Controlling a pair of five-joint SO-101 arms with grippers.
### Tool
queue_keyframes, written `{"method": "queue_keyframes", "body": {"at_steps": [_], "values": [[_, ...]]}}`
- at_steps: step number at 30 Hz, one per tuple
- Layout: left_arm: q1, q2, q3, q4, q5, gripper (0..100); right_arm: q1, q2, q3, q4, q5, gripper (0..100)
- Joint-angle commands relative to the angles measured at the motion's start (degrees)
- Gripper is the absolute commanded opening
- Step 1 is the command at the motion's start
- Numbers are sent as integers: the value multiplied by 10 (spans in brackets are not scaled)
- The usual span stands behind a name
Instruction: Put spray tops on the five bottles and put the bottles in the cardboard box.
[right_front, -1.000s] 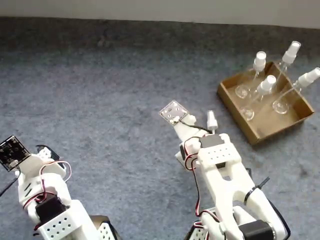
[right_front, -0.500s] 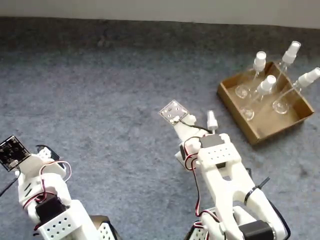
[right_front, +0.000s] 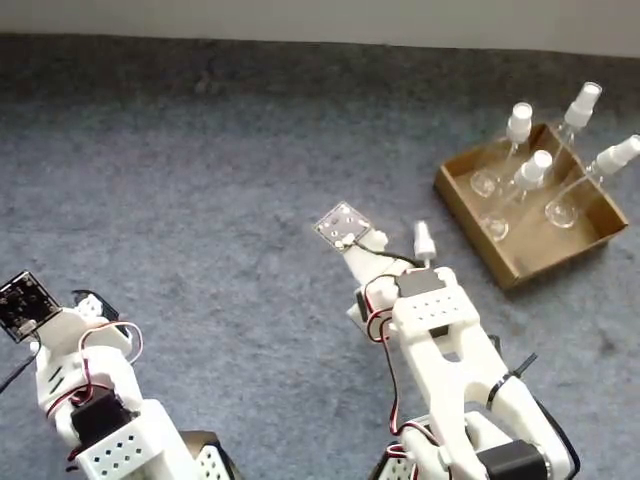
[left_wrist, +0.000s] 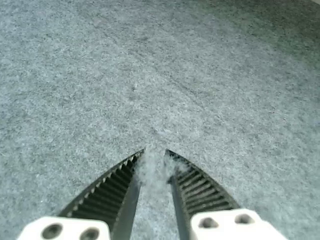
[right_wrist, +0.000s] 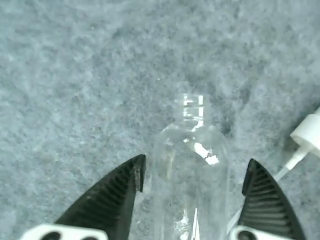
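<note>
A clear bottle (right_wrist: 192, 142) without a top lies on the grey carpet between the jaws of my right gripper (right_wrist: 195, 162), which is open and straddles it without clamping. A loose white spray top (right_wrist: 307, 137) lies just beside the bottle, and it also shows next to the right arm (right_front: 430, 315) as the spray top (right_front: 424, 242). The cardboard box (right_front: 468, 215) at the back right holds several bottles with white spray tops (right_front: 535, 168). At the front left, my left gripper (left_wrist: 155, 152) hangs over bare carpet, its fingers nearly together with nothing between them.
Grey carpet covers the table. A dark strip runs along the far edge (right_front: 300, 60). The left arm (right_front: 85, 375) sits at the front left corner, well away from the box.
The right arm's gripper has opened slightly wider. The left arm, the loose spray top and the box have not moved.
</note>
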Motion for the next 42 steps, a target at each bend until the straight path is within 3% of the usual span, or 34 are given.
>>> {"method": "queue_keyframes", "body": {"at_steps": [1,13,24,33,42], "values": [[9,-3,11,5,-10,35,-4,1,-29,-7,5,270],[9,-3,11,9,-10,35,-4,3,-29,-5,5,270],[9,-3,11,9,-10,35,0,140,-45,-54,6,270],[9,-3,11,8,-10,35,-1,115,-43,-51,99,273],[10,-3,11,7,-10,35,-2,45,-45,6,105,302]]}}
